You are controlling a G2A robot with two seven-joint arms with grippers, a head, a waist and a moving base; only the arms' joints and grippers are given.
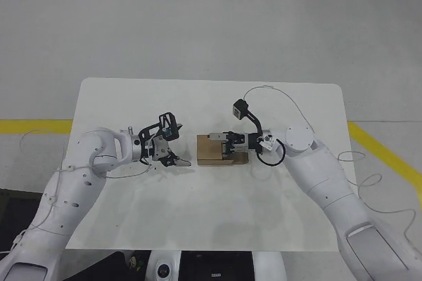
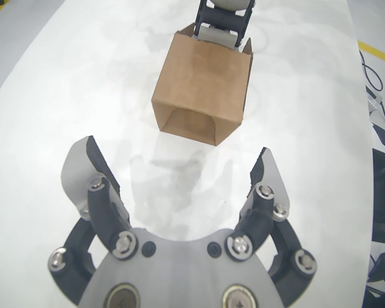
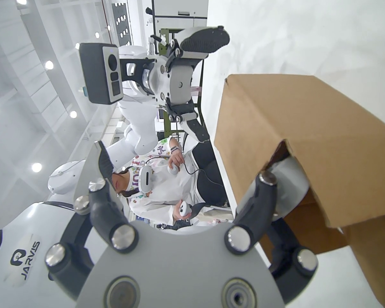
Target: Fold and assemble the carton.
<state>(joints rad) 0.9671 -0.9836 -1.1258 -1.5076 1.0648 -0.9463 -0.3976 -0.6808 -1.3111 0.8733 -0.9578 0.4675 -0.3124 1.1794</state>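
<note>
Top view: right tool (image 1: pixel 224 143) at carton (image 1: pixel 209 156)

So the carton (image 1: pixel 222 154) is lying on its side around the middle of the desk (image 1: pixel 126 98), with its open ends pointing left and right. The left tool (image 1: pixel 179 162) is hanging just off the carton's left end, not touching it, facing right into that opening. The right tool (image 1: pixel 224 142) is sitting at the right end, one finger (image 3: pixel 290 171) poking inside the carton and the other hanging outside, above the top wall.
</note>
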